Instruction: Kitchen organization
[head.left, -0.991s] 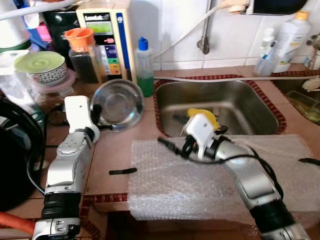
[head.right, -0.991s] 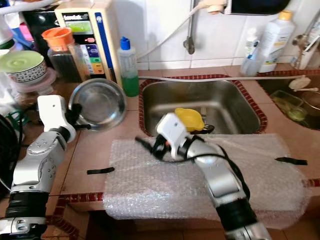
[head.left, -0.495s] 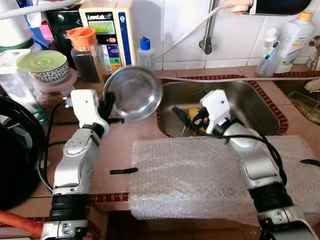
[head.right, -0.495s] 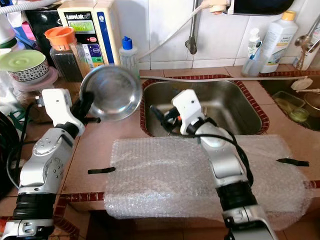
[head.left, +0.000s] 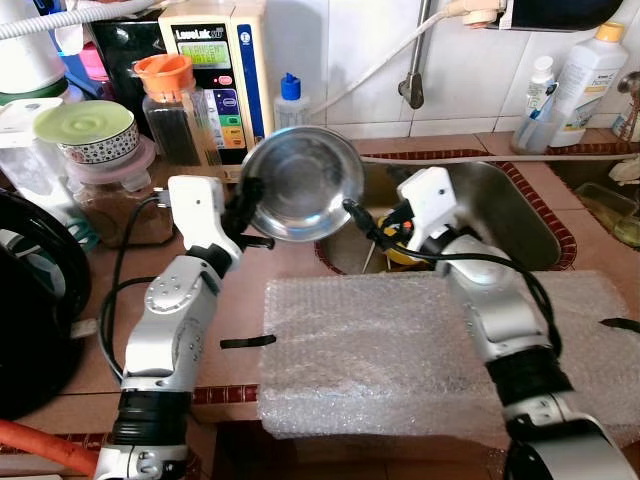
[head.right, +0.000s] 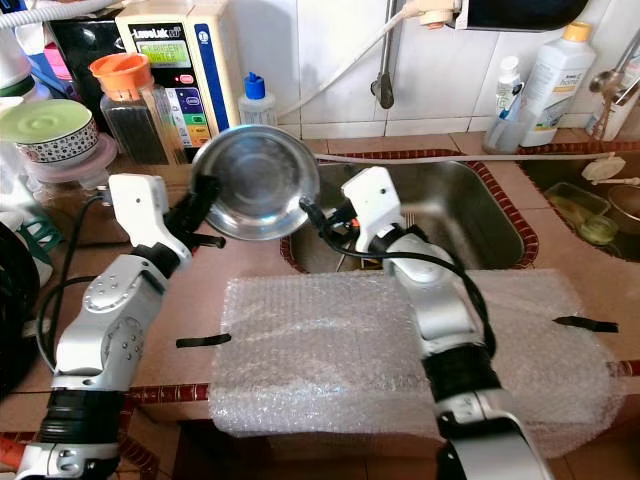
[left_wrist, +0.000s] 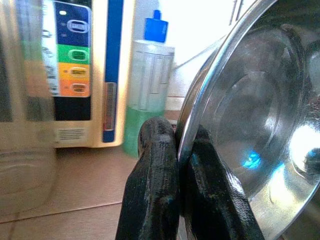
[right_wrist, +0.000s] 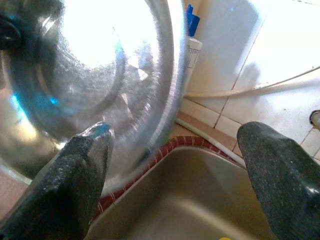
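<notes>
Left gripper (left_wrist: 175, 150) pinches steel bowl (head.left: 303, 183) rim, frame centre; right gripper (right_wrist: 175, 165), fingers spread, just right of bowl's far rim.

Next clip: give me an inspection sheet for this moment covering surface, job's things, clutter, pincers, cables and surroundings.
Surface: tiled counter with a bubble wrap sheet at the front edge; two black tape strips beside the sheet.
Job's things: steel bowl held tilted in the air over the sink's left rim; yellow item in the sink.
Clutter: blue-capped bottle, orange-lidded jar, lidded bowl, white bottles by the wall.
Pincers: left pincer shut on the bowl's rim; right pincer open, one finger near the bowl.
Cables: black cable across the counter's left; cable looped along the right arm.
Surroundings: white tiled wall, tap pipe, panel appliance.
</notes>
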